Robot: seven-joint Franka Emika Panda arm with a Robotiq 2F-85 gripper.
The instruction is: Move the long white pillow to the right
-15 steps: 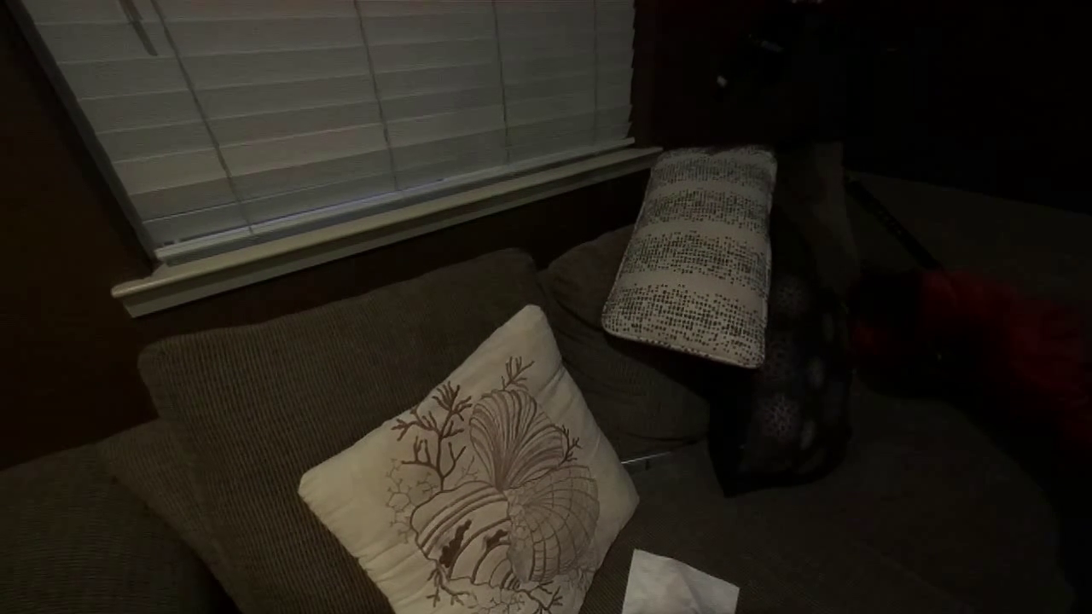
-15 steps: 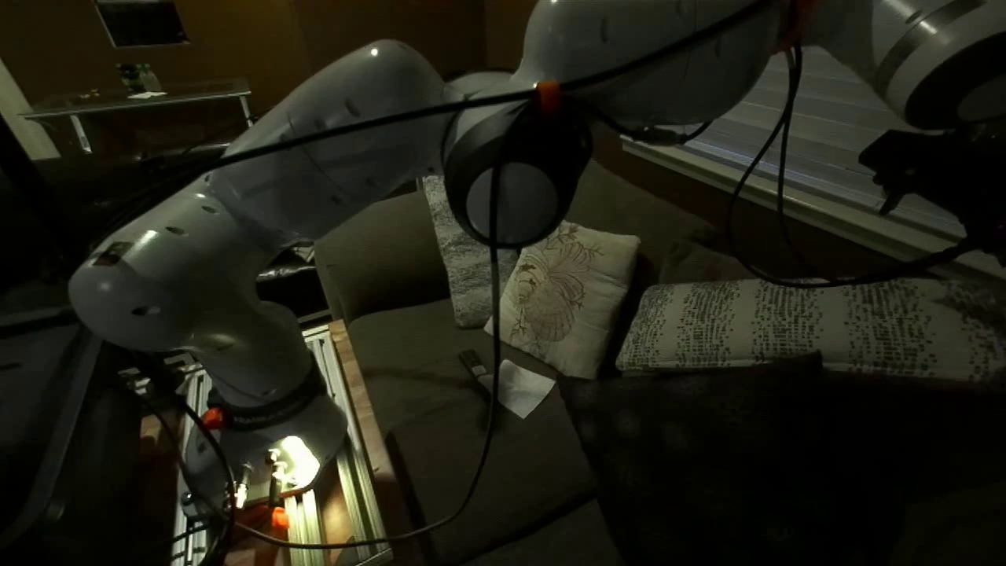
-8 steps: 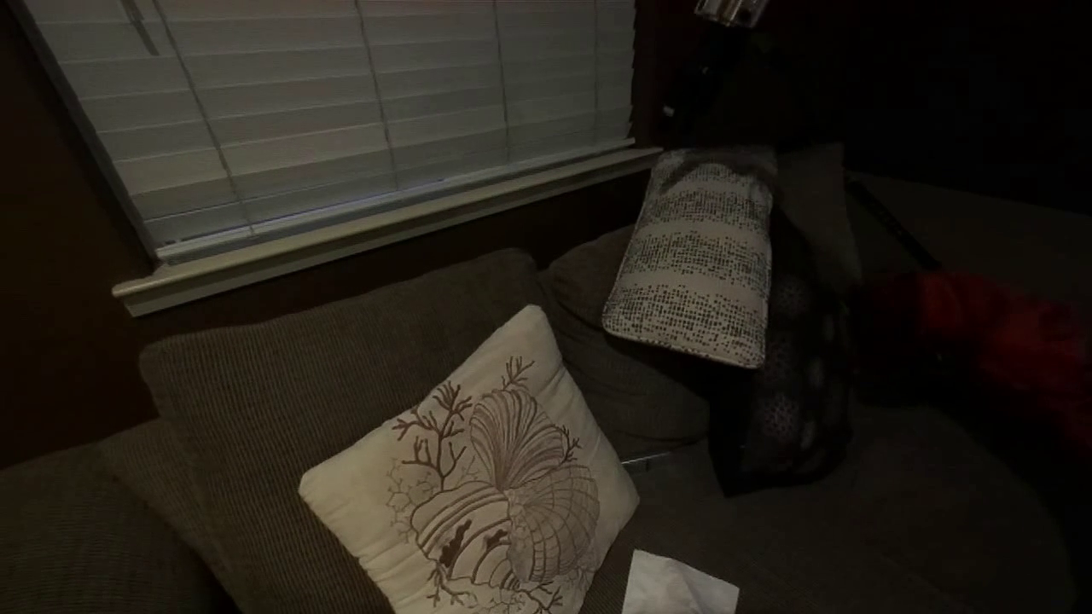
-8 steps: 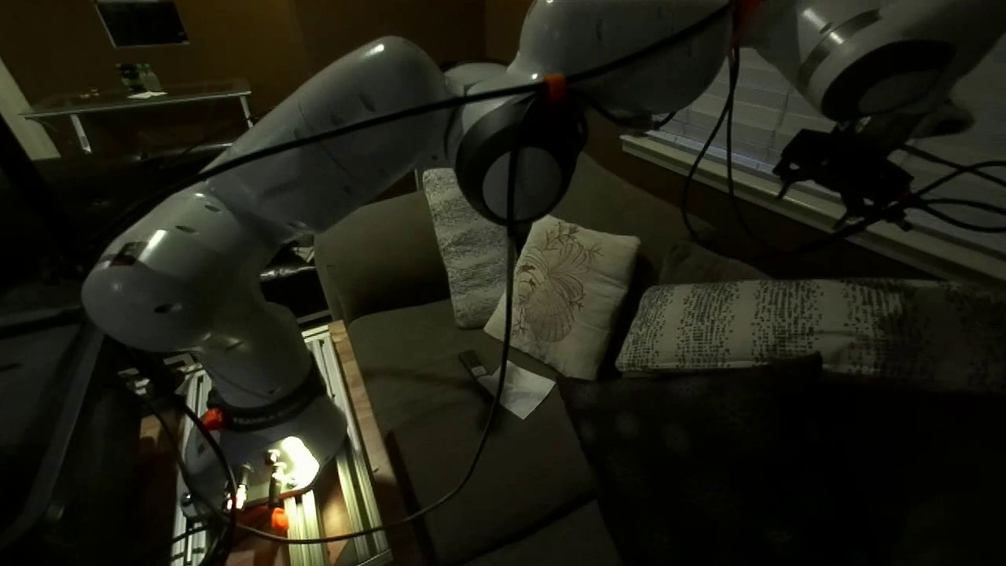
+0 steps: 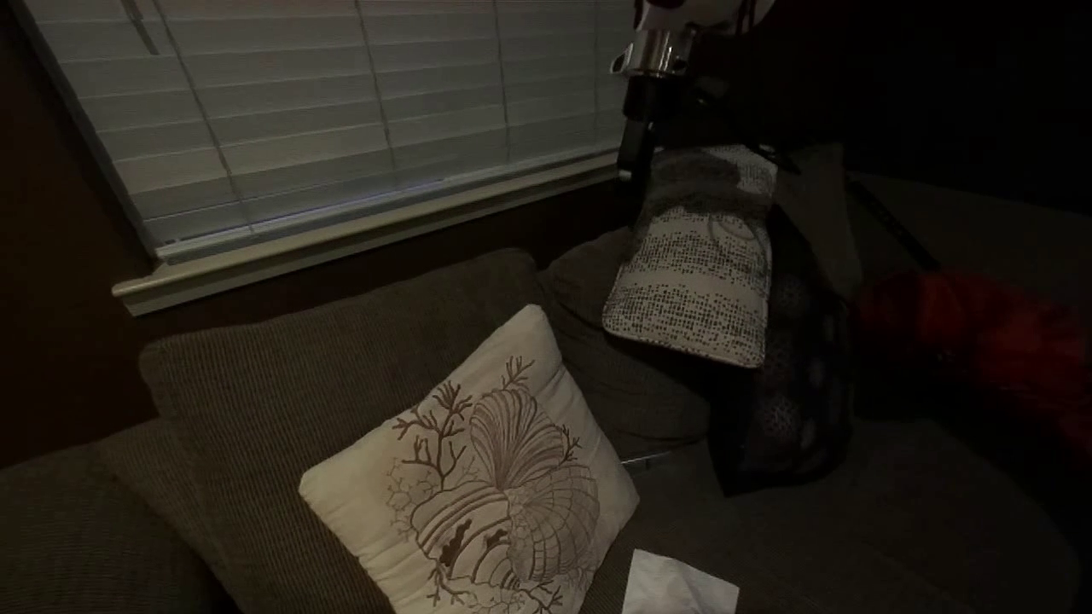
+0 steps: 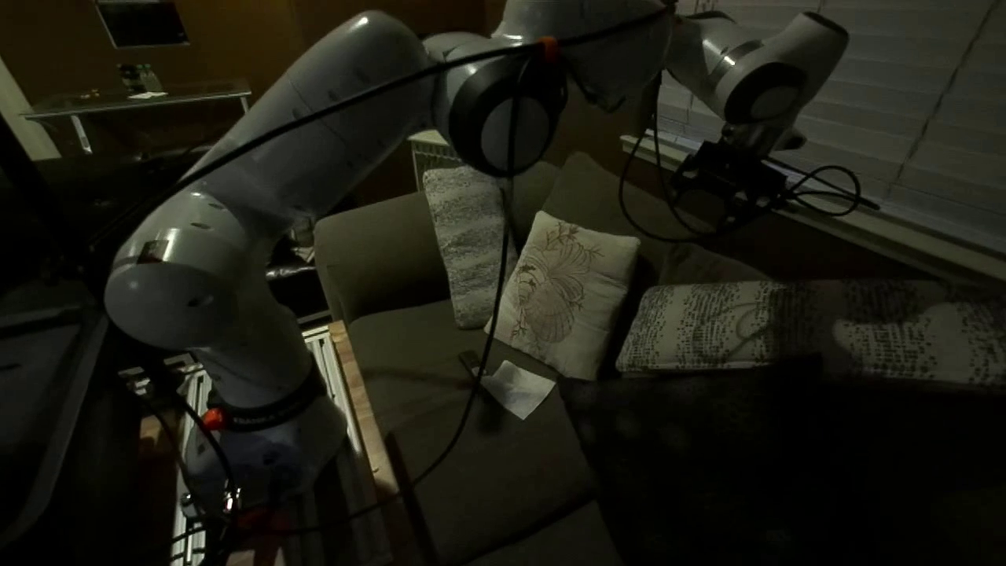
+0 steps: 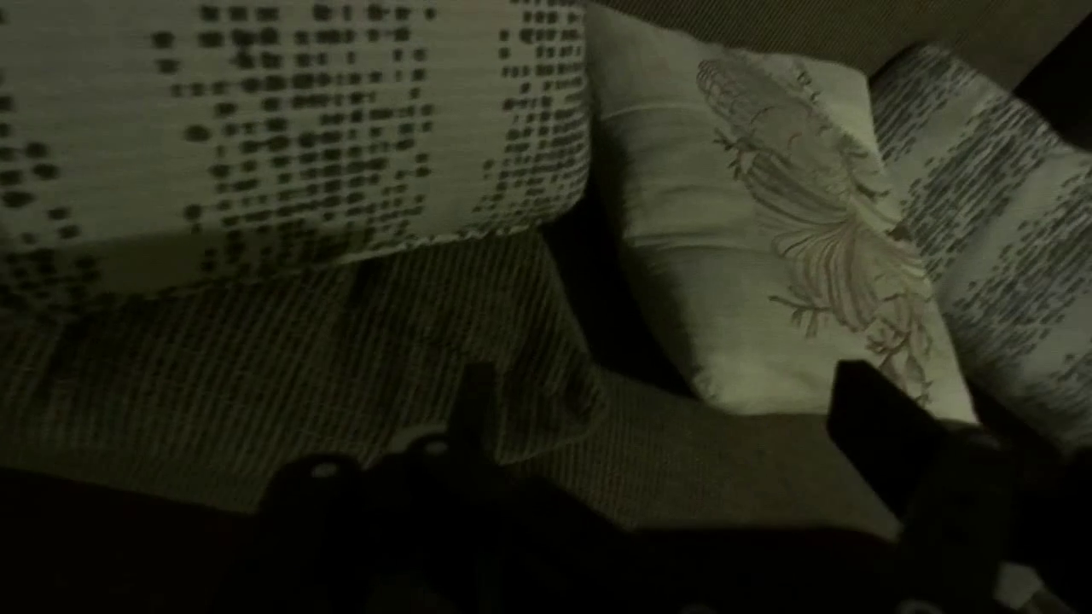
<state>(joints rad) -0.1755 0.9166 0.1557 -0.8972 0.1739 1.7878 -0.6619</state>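
Note:
Two long white pillows with rows of dark flecks are in view, and I cannot tell which one the task means. One long white pillow [image 6: 786, 322] lies at the right in an exterior view and leans above a black pillow; it fills the upper left of the wrist view. The other flecked pillow [image 6: 464, 251] stands upright at the far left, partly behind the square cream pillow [image 7: 768, 205]. My gripper [image 6: 707, 208] hangs in the air near the window sill, apart from all pillows. In the wrist view its fingers [image 7: 879, 418] stand wide apart with nothing between them.
The black pillow [image 6: 707, 464] lies at the front right. A paper sheet [image 6: 519, 391] and a remote [image 6: 472, 363] rest on the sofa seat. Behind the sofa runs the window sill [image 5: 384, 230]. A loose cable [image 6: 503, 299] hangs down from the arm.
The arm has swung leftward in both exterior views, bringing the gripper in from the upper right. Its shadow now falls across the right-hand flecked pillow. The pillows have stayed put.

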